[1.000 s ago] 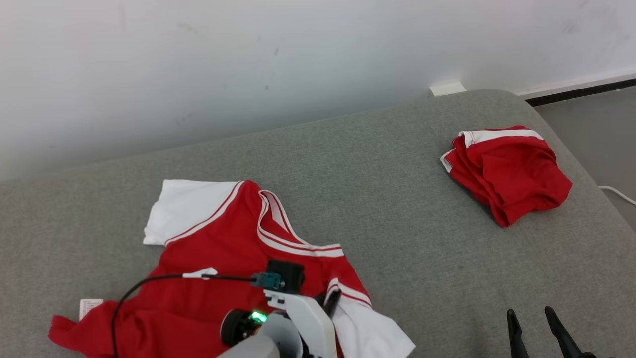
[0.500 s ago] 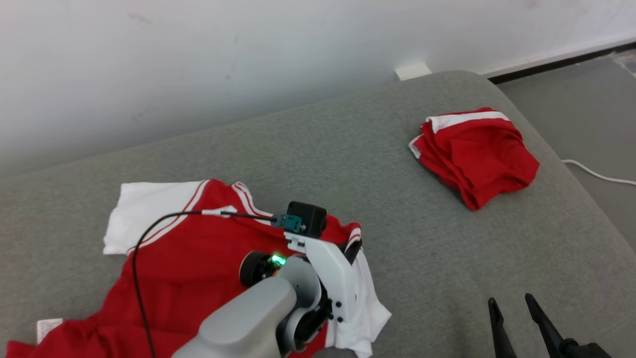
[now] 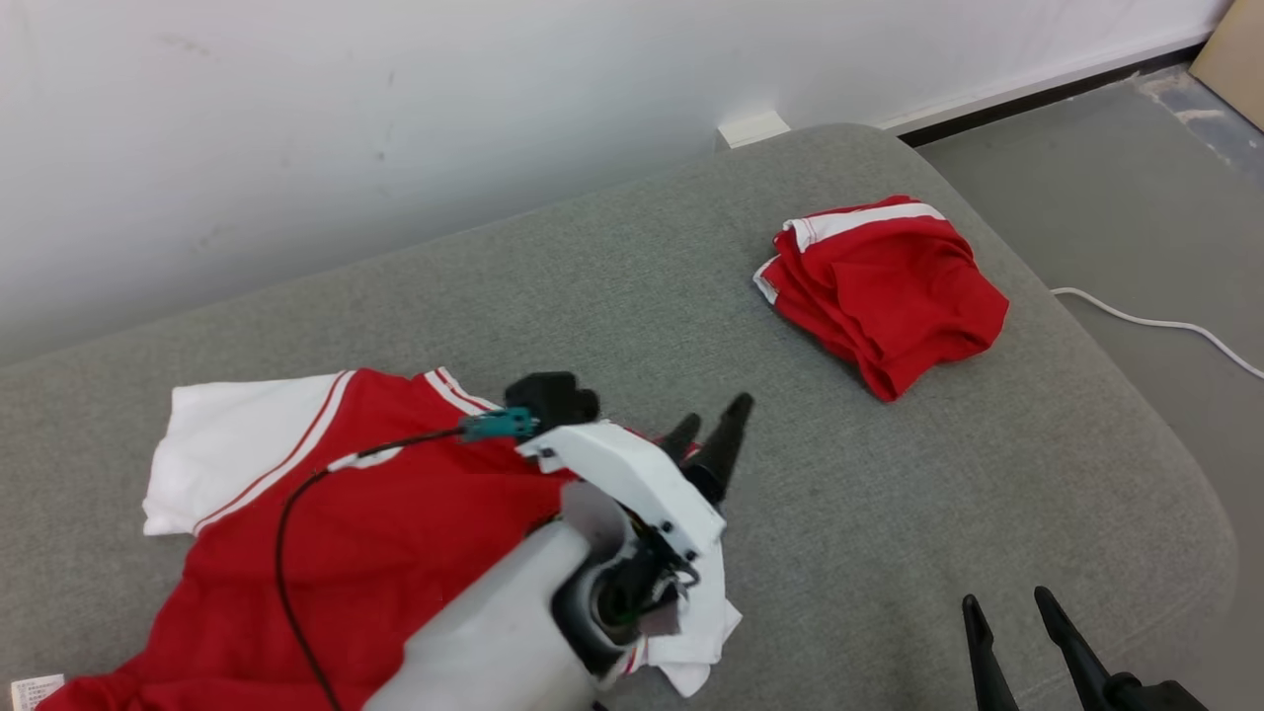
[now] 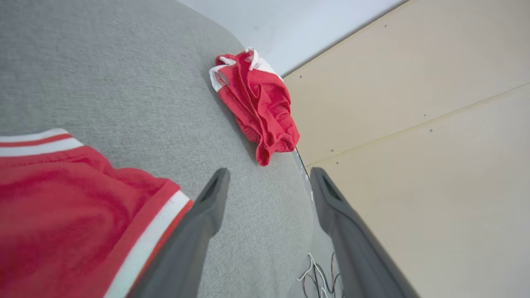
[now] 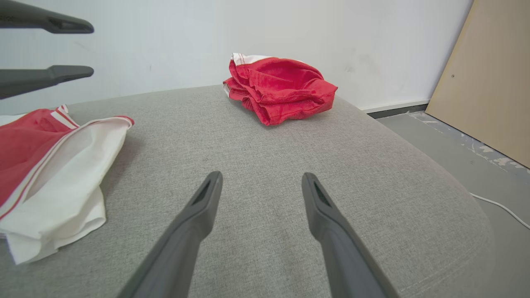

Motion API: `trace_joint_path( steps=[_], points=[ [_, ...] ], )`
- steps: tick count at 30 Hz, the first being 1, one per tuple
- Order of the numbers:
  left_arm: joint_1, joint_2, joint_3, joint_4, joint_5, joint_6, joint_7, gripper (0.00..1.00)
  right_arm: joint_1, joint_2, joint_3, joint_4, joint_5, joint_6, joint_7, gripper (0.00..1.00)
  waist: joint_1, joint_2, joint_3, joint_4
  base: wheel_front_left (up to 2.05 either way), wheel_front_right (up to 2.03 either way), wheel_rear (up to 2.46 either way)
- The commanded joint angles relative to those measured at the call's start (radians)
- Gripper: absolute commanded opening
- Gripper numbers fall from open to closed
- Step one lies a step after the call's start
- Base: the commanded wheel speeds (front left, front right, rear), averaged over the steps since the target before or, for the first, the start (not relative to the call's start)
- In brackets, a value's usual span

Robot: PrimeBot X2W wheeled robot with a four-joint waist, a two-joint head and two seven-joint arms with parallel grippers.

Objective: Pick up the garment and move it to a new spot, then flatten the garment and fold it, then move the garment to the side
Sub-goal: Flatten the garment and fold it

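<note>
1. Shirt [image 3: 375, 523]: red knit, white sleeves, striped trim. Lies rumpled but mostly spread at near left of the cushion [image 3: 889, 494], which is grey woven fabric with rounded corners.
2. Left gripper [image 3: 716, 413] is over the shirt's right sleeve edge, fingers spread, empty.
3. Right gripper [image 3: 1006, 597] is near right, fingers apart, empty.
4. Folded red pile [image 3: 884, 286] sits far right; white cable [image 3: 1155, 324] on the floor beyond.

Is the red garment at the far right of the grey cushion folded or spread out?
Folded: the red garment lies as a compact bundle, with several stacked layers showing along its edge.
</note>
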Motion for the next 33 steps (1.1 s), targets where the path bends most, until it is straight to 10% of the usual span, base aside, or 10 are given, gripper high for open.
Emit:
trace_joint_path(
  steps=[1,11,23,33],
  points=[
    [-0.013,0.004,-0.026,0.001,0.003,0.004,-0.023,1.0,-0.01,-0.002,-0.002,0.0,0.002,-0.003,0.0,1.0,0.0,-0.0001,-0.001,0.008,0.0,0.0,0.0],
    [-0.055,0.015,-0.181,0.105,0.238,0.021,-0.169,1.0,0.031,-0.002,-0.069,-0.022,-0.035,-0.003,0.0,1.0,0.0,-0.0001,-0.066,0.106,0.0,0.0,0.0],
    [0.312,0.166,0.142,-0.185,0.664,0.165,-0.175,1.0,0.072,-0.003,-0.149,-0.086,-0.086,-0.003,0.0,1.0,0.0,-0.0001,-0.157,0.284,0.0,0.0,0.0],
    [0.619,0.209,0.301,-0.359,0.88,0.176,-0.174,1.0,0.102,-0.003,-0.159,-0.073,-0.069,-0.003,0.0,1.0,0.0,-0.0001,-0.195,0.399,0.0,0.0,0.0]
  ],
)
